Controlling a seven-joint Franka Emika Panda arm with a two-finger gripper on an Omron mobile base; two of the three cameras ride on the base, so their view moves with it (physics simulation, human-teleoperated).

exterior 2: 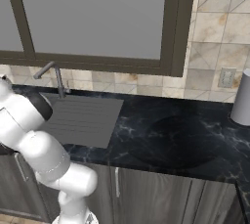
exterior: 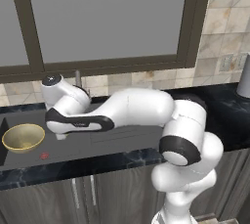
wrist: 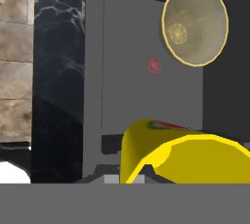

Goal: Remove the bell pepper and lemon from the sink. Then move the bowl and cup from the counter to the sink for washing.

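Observation:
The golden bowl (exterior: 23, 137) lies inside the dark grey sink (exterior: 105, 145), at the basin's left end, and the hand view has the bowl (wrist: 195, 22) at its upper right. My gripper (exterior: 61, 135) hangs over the basin just right of the bowl. It is shut on the yellow cup (wrist: 185, 157), which looms large at the bottom of the hand view with a red tint on its upper edge. My fingertips show on either side of the cup's wall. The bell pepper and lemon are out of view.
A reddish drain spot (wrist: 154, 65) marks the basin floor near the bowl. A thin faucet (exterior 2: 51, 74) rises behind the ribbed drainboard (exterior 2: 80, 120). On the black counter (exterior 2: 185, 140), a tall grey cylinder (exterior 2: 241, 98) stands at the far right by the tiled wall.

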